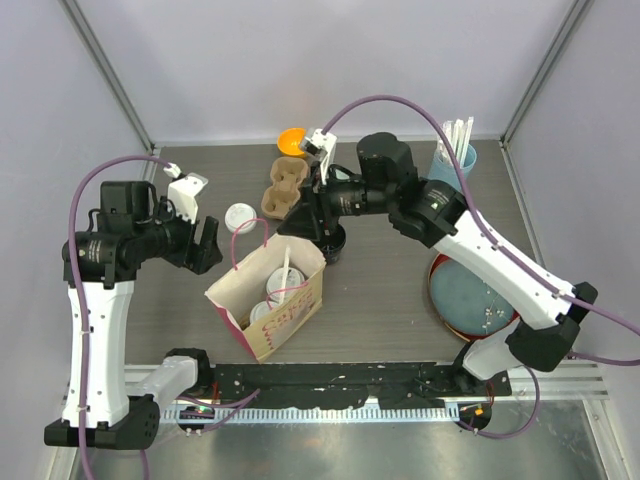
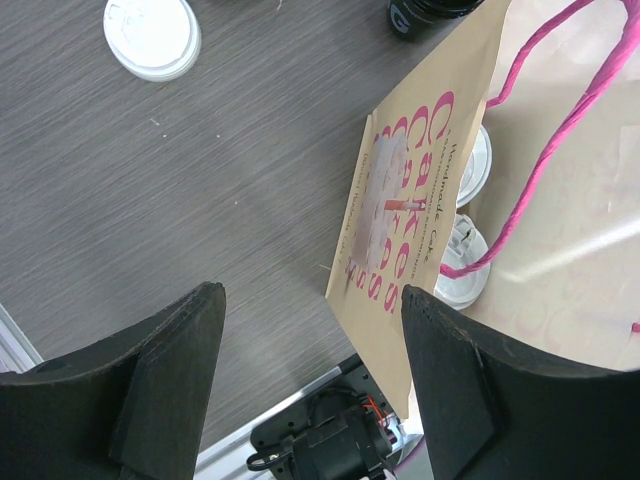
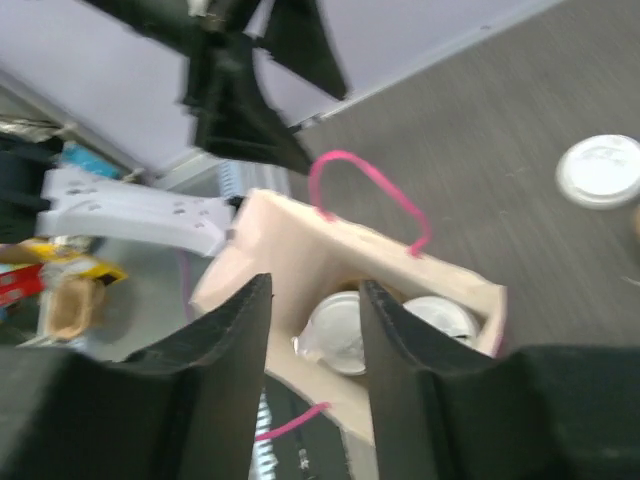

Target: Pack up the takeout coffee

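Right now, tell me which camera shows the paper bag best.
The top external view: the whole paper bag stands there, mouth open, lidded cups inside. The left wrist view gives only its printed side and part of the opening. The right wrist view shows its open top, blurred.

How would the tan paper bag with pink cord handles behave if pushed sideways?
The tan paper bag would probably dent at its thin wall before sliding. The white-lidded cups inside likely weigh its base, so tipping seems unlikely. Its pink cord handles look stiff.

Two white-lidded cups (image 3: 340, 325) upright inside bag (image 1: 295, 318); third cup (image 1: 240, 217) on table (image 1: 390, 290) nearby.
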### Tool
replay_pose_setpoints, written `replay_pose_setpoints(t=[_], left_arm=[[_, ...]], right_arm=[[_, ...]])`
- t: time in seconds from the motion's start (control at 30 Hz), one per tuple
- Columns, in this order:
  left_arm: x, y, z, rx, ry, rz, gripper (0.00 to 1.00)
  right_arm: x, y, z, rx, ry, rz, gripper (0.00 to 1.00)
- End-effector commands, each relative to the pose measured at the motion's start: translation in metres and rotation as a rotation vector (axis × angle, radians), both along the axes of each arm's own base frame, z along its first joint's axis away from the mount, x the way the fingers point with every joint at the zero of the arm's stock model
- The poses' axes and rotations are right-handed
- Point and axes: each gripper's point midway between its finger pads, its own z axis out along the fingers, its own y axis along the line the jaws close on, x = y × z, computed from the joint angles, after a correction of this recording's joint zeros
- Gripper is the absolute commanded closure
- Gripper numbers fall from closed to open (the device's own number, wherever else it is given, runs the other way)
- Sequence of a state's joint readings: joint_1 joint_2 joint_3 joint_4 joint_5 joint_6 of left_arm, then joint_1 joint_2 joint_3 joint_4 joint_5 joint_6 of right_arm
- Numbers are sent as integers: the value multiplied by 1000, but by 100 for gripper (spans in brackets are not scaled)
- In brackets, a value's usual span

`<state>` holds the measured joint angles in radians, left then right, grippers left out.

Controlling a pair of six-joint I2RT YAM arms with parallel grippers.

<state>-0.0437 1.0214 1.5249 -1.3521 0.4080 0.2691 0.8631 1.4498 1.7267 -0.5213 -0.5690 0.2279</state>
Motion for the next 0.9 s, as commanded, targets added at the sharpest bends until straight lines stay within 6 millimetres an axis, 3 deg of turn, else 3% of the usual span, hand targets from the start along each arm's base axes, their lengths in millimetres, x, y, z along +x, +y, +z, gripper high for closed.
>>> replay_pose_setpoints(t=[0.0,0.1,0.13,0.2,0.23,0.27,0.33,0.37,0.4,0.47,0.5,0.7,0.8,0.87], left_arm=[[-1,0,5,-5,-24,-5,25],[0,0,4,-5,-20,-7,25],[0,-1,4,-7,-21,-9,25],[-1,-1,4,-6,-21,-12,25],[-1,-1,4,-8,-21,-12,25],[-1,-2,4,-9,-22,-16,25],[-1,-2,3,-9,-20,-16,25],[-1,-2,4,-7,-24,-18,25],[-1,-1,3,-5,-24,-18,25],[-2,-1,2,-5,-21,-16,25],[-1,-1,1,-1,-19,-15,25],[-1,0,0,4,-17,-12,25],[-1,1,-2,6,-11,-11,25],[0,1,-3,9,-11,-12,25]], right_arm=[[42,-8,6,-40,-118,-196,37],[78,-29,21,-61,-161,-353,15],[101,-49,33,-49,-175,-436,14],[133,-82,41,-64,-197,-567,13],[152,-105,48,-70,-221,-655,13],[182,-143,45,-113,-241,-784,13],[222,-203,37,-205,-265,-1025,17],[244,-238,19,-304,-268,-1126,21],[256,-266,12,-379,-281,-1239,29],[278,-294,-18,-503,-264,-1314,42],[286,-314,-27,-555,-263,-1345,44],[311,-371,-83,-625,-98,-1413,53],[305,-382,-110,-664,-32,-1392,55],[304,-378,-121,-637,-19,-1356,52]])
